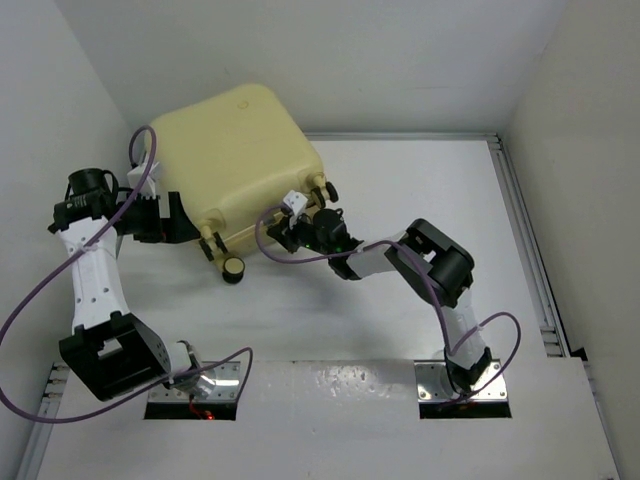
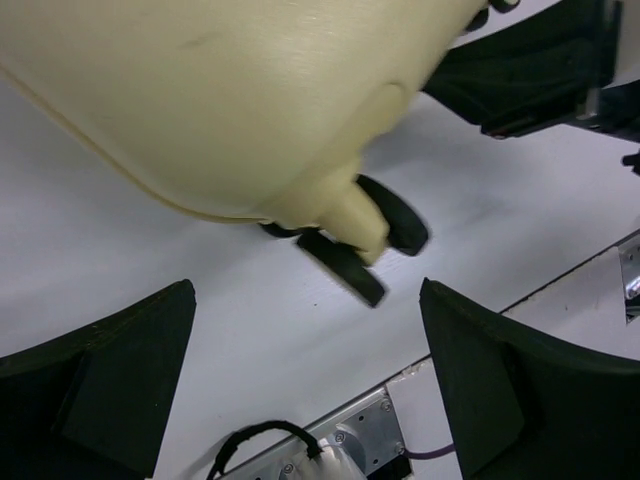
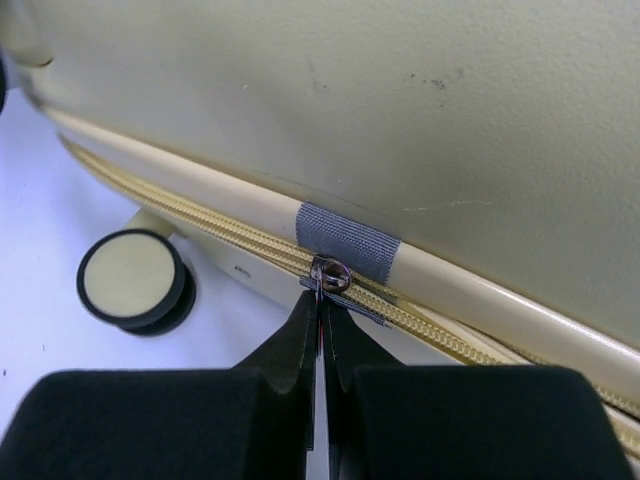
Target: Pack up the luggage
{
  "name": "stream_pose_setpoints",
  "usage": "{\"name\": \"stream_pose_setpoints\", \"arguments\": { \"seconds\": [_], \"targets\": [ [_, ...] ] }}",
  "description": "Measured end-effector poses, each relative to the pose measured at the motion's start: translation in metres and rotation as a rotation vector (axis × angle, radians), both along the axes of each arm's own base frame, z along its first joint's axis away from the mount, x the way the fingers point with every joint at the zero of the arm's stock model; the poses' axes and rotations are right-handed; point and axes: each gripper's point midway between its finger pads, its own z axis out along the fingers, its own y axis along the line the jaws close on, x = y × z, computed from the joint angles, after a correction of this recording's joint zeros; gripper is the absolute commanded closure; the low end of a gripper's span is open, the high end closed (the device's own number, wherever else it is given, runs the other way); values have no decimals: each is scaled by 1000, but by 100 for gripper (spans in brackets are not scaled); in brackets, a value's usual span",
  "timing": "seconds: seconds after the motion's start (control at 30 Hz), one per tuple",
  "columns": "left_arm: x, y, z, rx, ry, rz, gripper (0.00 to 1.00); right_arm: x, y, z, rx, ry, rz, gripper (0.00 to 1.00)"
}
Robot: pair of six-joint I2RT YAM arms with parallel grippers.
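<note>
Slippage was your risk: your right gripper pinched shut on just the small metal zipper pull of the large pale yellow hard-shell suitcase at the white table's eleven o'clock, while your left gripper, open at its nine o'clock, braced nothing.

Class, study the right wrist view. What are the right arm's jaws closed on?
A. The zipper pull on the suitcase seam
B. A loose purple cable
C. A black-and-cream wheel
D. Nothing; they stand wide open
A: in the right wrist view, the right arm's jaws meet tip to tip on the small metal zipper pull at the seam of the luggage, while the wheel sits off to the side, untouched.
</note>
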Motion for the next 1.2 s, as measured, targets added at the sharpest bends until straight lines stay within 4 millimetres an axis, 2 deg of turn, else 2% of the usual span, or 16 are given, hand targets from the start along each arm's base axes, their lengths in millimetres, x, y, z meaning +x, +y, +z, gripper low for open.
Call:
{"name": "stream_pose_setpoints", "arguments": {
  "seconds": [0.17, 0.27, 0.37, 0.47, 0.63, 0.87, 1.2],
  "targets": [
    [-5, -4, 5, -1, -10, -2, 1, -1, 31, -1, 6, -27, 18, 100],
    [-4, -2, 4, 10, -2, 13, 1, 0, 38, 0, 0, -41, 2, 100],
    [0, 3, -4, 29, 21, 59, 1, 0, 38, 0, -8, -52, -17, 100],
    [1, 7, -22, 40, 70, 118, 1, 1, 38, 0, -17, -65, -35, 100],
    [8, 5, -44, 106, 130, 167, 1, 3, 38, -1, -34, -82, -68, 100],
    [30, 6, -41, 173, 86, 241, 1, 5, 38, -1, -54, -97, -99, 100],
    [39, 12, -48, 284, 88, 284, 1, 5, 37, -1, -64, -109, -104, 100]
  ]
}}
